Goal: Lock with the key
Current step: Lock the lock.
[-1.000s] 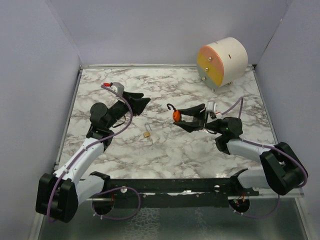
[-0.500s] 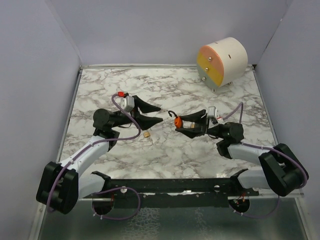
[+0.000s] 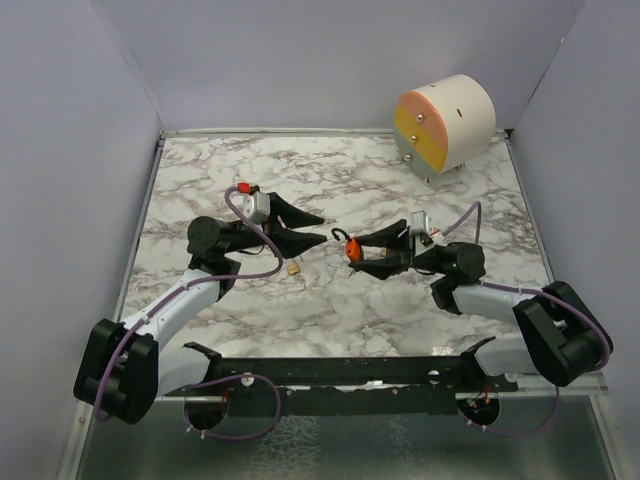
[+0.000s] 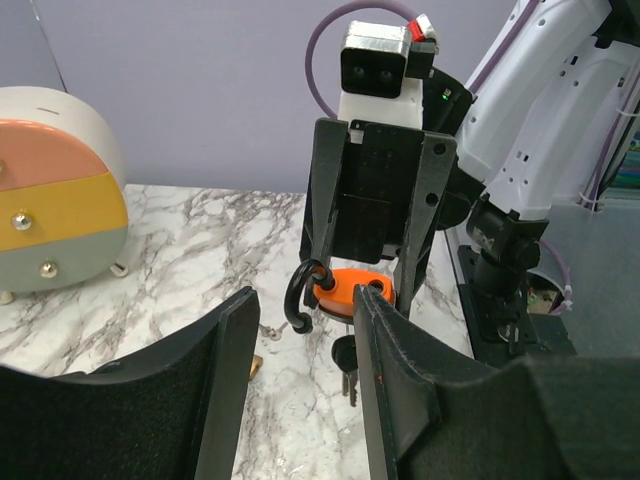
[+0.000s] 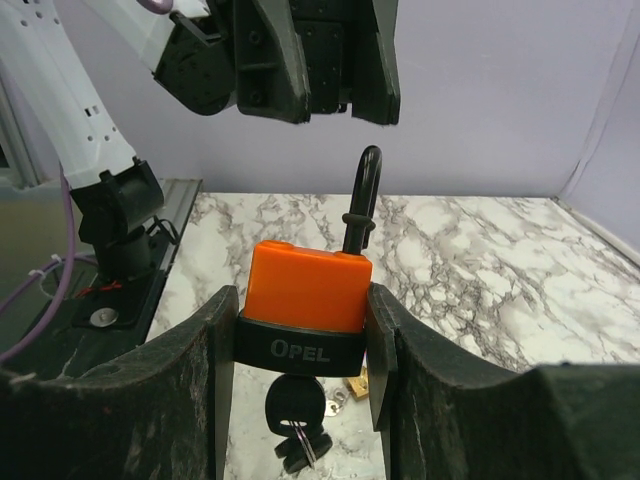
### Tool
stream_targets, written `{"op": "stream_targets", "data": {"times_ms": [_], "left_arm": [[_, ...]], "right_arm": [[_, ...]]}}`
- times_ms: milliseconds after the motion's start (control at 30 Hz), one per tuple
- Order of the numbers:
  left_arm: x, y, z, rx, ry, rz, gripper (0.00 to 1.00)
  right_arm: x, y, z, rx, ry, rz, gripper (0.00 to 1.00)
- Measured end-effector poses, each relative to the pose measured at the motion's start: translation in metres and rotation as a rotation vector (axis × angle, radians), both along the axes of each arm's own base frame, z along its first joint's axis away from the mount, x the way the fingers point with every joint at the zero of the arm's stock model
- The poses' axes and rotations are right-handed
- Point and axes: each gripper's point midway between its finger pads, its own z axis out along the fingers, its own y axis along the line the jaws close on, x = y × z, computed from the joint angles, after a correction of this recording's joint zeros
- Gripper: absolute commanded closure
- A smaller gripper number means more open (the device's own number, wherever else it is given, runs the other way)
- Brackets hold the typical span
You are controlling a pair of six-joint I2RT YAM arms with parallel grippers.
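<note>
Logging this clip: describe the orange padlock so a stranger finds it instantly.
On the marble table, find the right gripper near the centre. The padlock is clamped in it, bright orange with a black shackle, unlike the small brass piece lying nearby.

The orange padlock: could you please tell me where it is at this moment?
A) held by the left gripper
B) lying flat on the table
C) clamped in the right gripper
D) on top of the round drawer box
C, since the orange padlock sits pinched in the right gripper, while the left gripper stands open and apart from it.
</note>
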Motion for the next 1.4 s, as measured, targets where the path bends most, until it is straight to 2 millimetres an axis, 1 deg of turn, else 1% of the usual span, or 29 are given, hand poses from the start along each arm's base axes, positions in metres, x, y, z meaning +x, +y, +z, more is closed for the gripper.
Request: {"op": "stream_targets", "data": {"times_ms": [100,200,300,567,700,833,1033,1200,1400], "left_arm": [[0.0,-0.004,-0.005,0.005,0.022,-0.014,0.6],[0.0,-0.01,-0.013,0.016,0.053,-0.032,0.59],[-0.002,-0.014,-0.016,0.021,0.064,-0.047,0.58],[-0.009,-0.02,-0.015,0.018,0.061,-0.069,0.58],[-0.01,-0.024,-0.009,0.01,0.047,-0.075,0.59],[-0.008,-0.028,-0.007,0.006,0.045,-0.076,0.63],[-0.006,-0.031,-0.012,0.012,0.058,-0.075,0.69],[-0.004,-0.032,-0.013,0.01,0.063,-0.068,0.8],[0.001,-0.032,-0.011,-0.003,0.074,-0.042,0.82]], "right_arm": [[-0.002,-0.001,0.005,0.006,-0.019,0.001,0.99],[-0.004,-0.002,0.013,0.018,-0.049,0.0,0.99],[-0.006,-0.003,0.019,0.027,-0.067,-0.001,0.99],[-0.006,-0.003,0.02,0.028,-0.074,-0.001,0.99],[-0.007,-0.003,0.02,0.027,-0.074,0.001,0.99],[-0.007,-0.003,0.02,0.025,-0.075,0.005,0.99],[-0.008,-0.003,0.019,0.023,-0.075,0.008,0.99],[-0.007,-0.003,0.019,0.021,-0.074,0.007,0.99],[-0.005,-0.002,0.015,0.01,-0.075,0.0,0.99]]}}
